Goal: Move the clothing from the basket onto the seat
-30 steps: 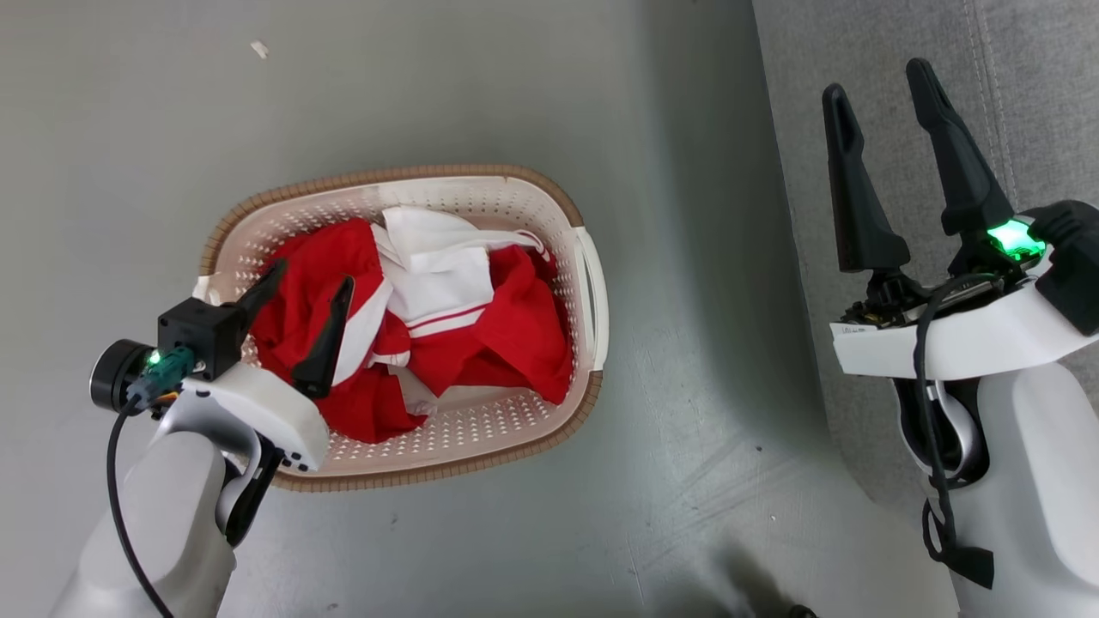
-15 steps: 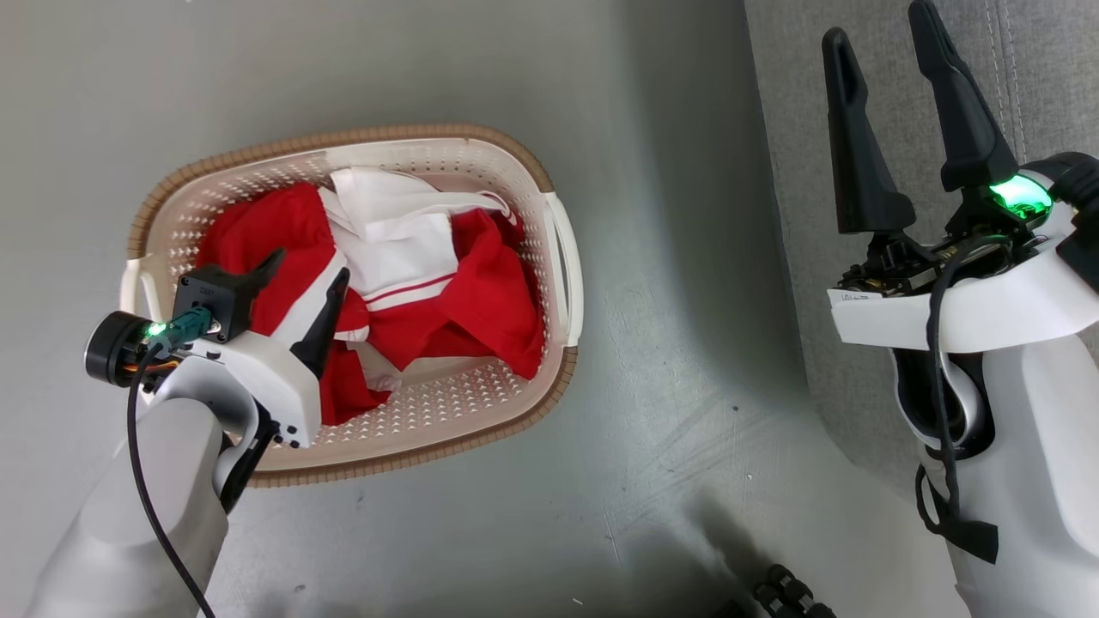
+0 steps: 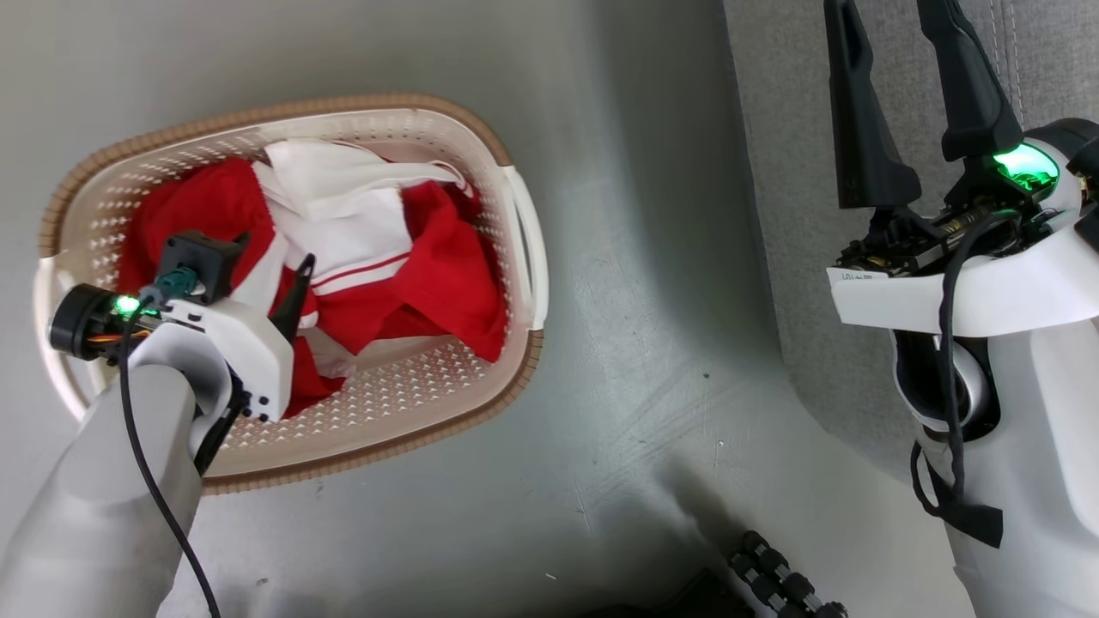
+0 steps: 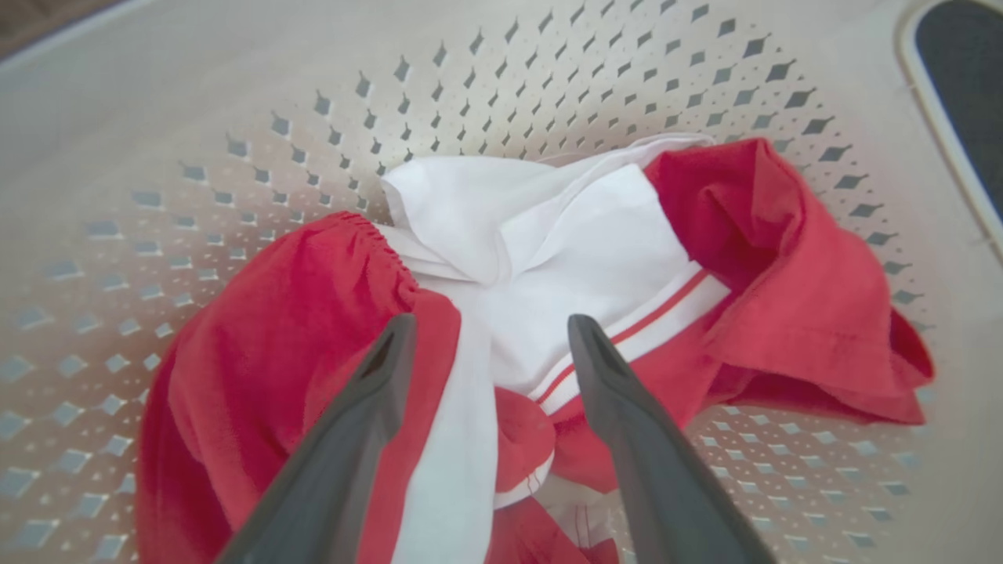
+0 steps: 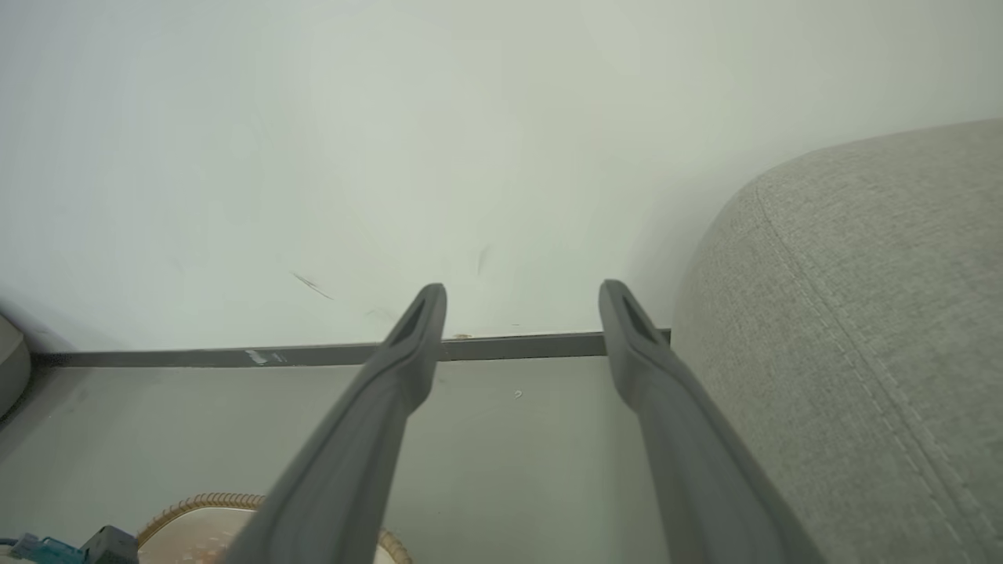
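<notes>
The cream basket [image 3: 343, 107] with a brown rim stands on the floor at the left of the head view. The clothing [image 3: 429, 283], red with white panels and striped trim, lies bunched inside it. My left gripper [image 3: 270, 266] is open and reaches down into the basket. In the left wrist view that gripper [image 4: 490, 329] straddles a white fold of the clothing [image 4: 313, 329] just above it, with the perforated basket wall [image 4: 235, 102] behind. My right gripper [image 3: 884, 13] stands open over the grey seat [image 3: 790, 172], holding nothing. The right wrist view shows the right gripper [image 5: 523, 294] beside the seat's rounded corner [image 5: 862, 313].
Grey floor [image 3: 635, 300] separates the basket from the seat. A black ribbed part [image 3: 777, 575] lies at the bottom edge. In the right wrist view a pale wall with a dark baseboard [image 5: 235, 356] stands ahead, and the basket rim [image 5: 204, 501] shows at the lower left.
The head camera has shifted, so the basket sits further left and higher in the picture. My left gripper has dropped lower into the basket, closer to the clothing. Both grippers stay open.
</notes>
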### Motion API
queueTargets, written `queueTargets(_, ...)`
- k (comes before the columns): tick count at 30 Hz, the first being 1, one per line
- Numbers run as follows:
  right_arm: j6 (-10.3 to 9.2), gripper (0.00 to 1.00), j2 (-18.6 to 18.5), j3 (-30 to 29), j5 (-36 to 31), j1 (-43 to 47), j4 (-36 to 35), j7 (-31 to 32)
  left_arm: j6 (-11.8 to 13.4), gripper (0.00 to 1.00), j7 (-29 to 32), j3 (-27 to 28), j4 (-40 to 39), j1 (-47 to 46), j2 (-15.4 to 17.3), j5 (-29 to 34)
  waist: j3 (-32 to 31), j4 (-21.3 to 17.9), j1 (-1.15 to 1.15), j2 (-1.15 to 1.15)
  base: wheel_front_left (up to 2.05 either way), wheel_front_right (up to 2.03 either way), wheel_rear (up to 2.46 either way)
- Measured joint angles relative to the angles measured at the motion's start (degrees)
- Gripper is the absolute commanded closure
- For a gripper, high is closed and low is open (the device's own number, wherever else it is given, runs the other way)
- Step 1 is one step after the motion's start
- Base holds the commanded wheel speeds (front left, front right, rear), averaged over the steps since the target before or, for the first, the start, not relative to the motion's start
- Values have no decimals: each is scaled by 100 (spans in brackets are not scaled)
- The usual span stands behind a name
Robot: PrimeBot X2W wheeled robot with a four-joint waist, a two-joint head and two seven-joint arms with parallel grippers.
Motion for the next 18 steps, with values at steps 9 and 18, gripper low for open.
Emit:
queueTargets(9, 0, 0, 1, 89, 151, -91, -22, 0, 142, 0, 241, 111, 453, -293, 88, 20, 228, -216, 0, 0, 0, 0, 0)
queueTargets(18, 0, 0, 2, 149, 260, -213, -62, 0, 294, 0, 655, -4, 931, -510, 70, 116, 386, -395, 0, 0, 0, 0, 0)
